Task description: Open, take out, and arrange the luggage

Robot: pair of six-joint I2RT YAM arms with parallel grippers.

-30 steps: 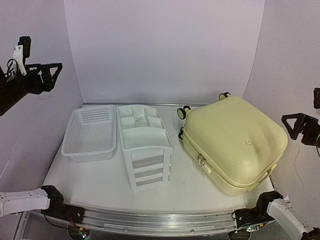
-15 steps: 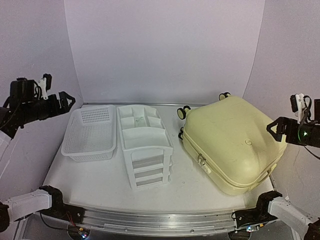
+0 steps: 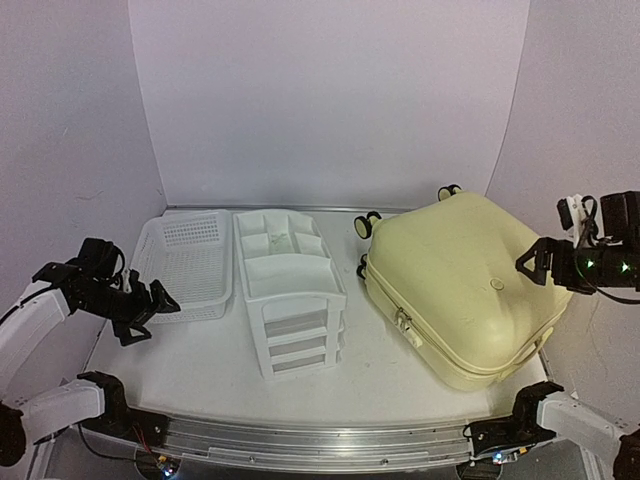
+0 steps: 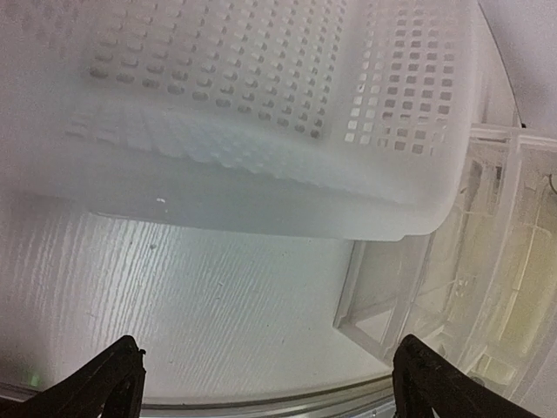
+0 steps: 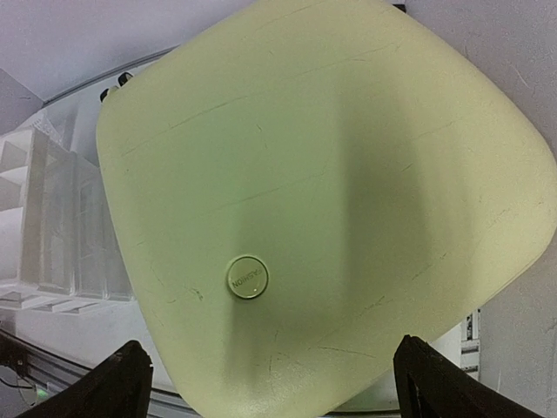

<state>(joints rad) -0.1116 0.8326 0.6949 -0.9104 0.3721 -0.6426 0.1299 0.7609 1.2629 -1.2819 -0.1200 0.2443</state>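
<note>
Right gripper (image 3: 532, 262): jaws are seen fully spread and empty, held above the right-hand flank of the luggage (image 3: 465, 290) without touching it. In the right wrist view the pale-yellow shell fills the gap between the jaws, and its round badge (image 5: 247, 277) is centred just ahead of them. The luggage is found zipped shut and lying flat on the right half of the tabletop (image 3: 200, 370). Its wheels (image 3: 368, 224) point toward the far edge, and its long axis runs diagonally from there to the near right corner. The zipper pull (image 3: 403, 320) is noted on the side facing the drawer unit (image 3: 290, 300). Left gripper (image 3: 150, 315): jaws equally wide and empty, low at the near left, just beside the mesh basket (image 3: 180, 300), well apart from the luggage. The right arm is judged nearer for the opening.
</note>
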